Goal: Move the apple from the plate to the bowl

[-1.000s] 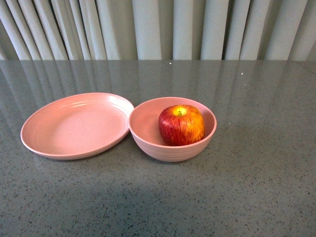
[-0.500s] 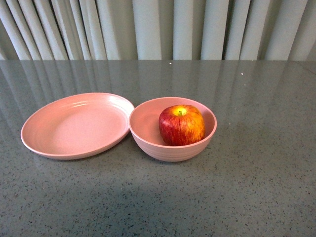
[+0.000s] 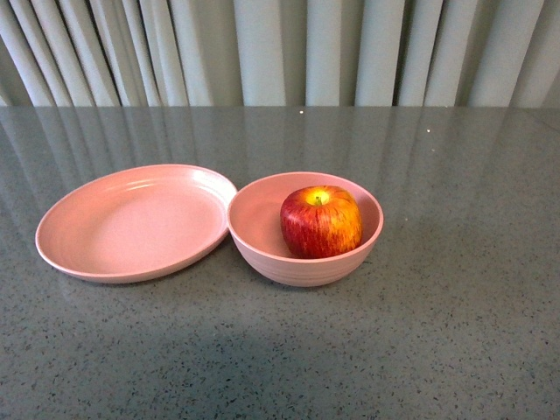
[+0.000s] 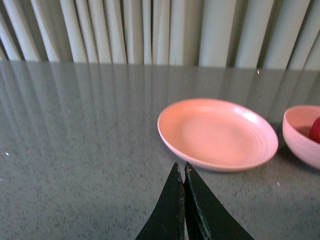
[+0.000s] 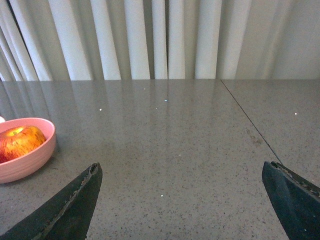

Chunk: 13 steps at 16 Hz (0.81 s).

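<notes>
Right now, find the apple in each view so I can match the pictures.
Front view: the apple sits in the bowl, just right of centre.
Left wrist view: only a red sliver of it shows at the right edge, inside the bowl.
Right wrist view: it lies at the left edge, in the bowl.
Shared landmark: the bowl.

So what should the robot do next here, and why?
Probably nothing beyond keeping both arms back. The apple already sits in the bowl, the plate is bare, the right gripper is open and holds nothing, and the left gripper is shut well short of the plate. The job looks finished.
</notes>
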Tool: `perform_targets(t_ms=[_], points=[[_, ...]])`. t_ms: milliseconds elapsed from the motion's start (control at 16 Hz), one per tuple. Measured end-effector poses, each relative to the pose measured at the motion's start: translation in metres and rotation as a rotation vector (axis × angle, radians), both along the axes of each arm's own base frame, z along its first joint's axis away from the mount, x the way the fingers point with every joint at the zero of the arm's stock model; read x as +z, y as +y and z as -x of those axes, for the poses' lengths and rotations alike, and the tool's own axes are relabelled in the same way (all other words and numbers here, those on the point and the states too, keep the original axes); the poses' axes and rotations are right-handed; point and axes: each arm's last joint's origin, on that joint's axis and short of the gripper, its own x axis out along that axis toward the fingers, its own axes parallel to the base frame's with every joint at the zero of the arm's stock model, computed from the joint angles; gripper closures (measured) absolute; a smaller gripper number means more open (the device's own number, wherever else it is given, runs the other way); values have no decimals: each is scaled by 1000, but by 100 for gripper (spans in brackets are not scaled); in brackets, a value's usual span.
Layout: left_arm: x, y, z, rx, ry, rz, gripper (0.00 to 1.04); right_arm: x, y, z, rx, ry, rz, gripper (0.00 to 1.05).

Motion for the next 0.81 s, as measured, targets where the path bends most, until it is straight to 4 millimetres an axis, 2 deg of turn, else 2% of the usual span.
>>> perform_targets(t_ms=[62,375,812], points=[[5,0,1,-2,-51,-1,104,0,0,0,0,0,0,7],[2,0,1,-2,-28,0,103,0,0,0,0,0,0,7],[2,0,1,-2,-29,-1,28,0,0,0,0,0,0,7]])
